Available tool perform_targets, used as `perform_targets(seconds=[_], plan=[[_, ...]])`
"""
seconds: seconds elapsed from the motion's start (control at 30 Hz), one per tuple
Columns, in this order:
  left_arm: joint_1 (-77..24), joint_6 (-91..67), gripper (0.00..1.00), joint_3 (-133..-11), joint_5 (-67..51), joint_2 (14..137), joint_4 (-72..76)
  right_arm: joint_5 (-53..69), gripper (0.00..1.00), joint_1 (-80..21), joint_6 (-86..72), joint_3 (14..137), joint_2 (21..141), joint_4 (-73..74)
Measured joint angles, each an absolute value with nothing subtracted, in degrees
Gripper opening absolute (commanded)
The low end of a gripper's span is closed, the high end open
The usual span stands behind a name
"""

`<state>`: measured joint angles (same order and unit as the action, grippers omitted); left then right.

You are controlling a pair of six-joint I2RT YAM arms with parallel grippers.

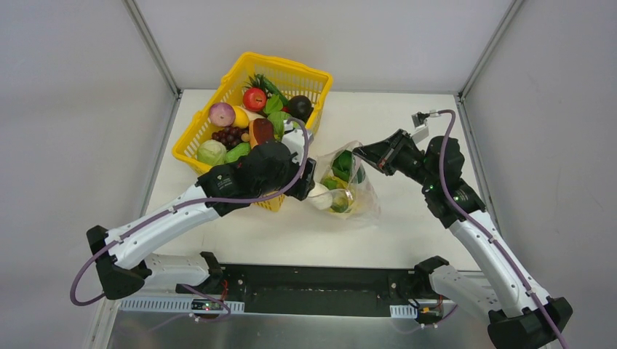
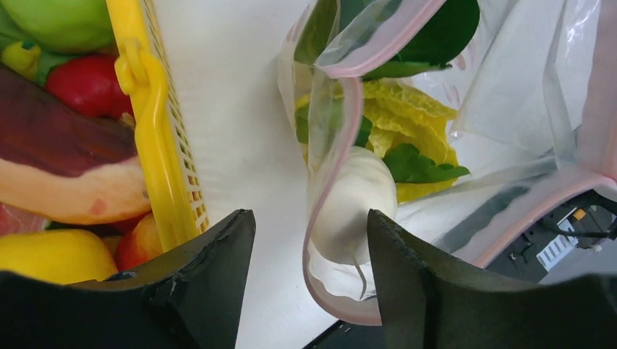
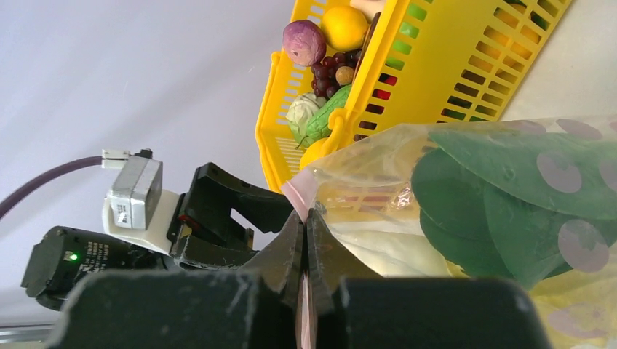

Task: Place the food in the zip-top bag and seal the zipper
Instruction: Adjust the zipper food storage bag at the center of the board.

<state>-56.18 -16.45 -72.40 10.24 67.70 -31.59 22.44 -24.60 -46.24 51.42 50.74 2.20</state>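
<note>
I'm counting one yellow basket (image 1: 291,69) and one clear bag (image 1: 364,200). In the bag I'm spotting one white radish (image 1: 318,195), one yellow cabbage (image 2: 407,116); in the basket, one purple onion (image 1: 222,114), one grape bunch (image 1: 229,136).

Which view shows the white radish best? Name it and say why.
Left wrist. The white radish sits mid-frame, close up, in the open mouth of the zip-top bag. Top external shows only a small white lump at that mouth. Right wrist shows only a pale shape through plastic.
</note>
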Motion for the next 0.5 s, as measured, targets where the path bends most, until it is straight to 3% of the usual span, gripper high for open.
perform_targets(seconds=[0.1, 0.23, 0.37, 0.5], plan=[[-56.18, -17.61, 0.46, -68.23, 9.37, 64.23, -29.41, 22.83, 0.00, -24.60, -46.09, 51.42, 50.96, 2.20], [-56.12, -17.26, 0.49, -69.30, 8.45, 62.89, -29.85, 23.05, 0.00, -24.60, -46.02, 51.42, 51.20, 2.17], [-55.79, -16.73, 0.49, -76.66, 6.02, 69.49, -32.95, 23.51, 0.00, -24.60, -46.06, 51.42, 51.62, 2.15], [-55.77, -16.88, 0.40, -77.36, 4.86, 75.64, -33.65, 24.16, 0.00, -24.60, -46.11, 51.42, 51.64, 2.09]])
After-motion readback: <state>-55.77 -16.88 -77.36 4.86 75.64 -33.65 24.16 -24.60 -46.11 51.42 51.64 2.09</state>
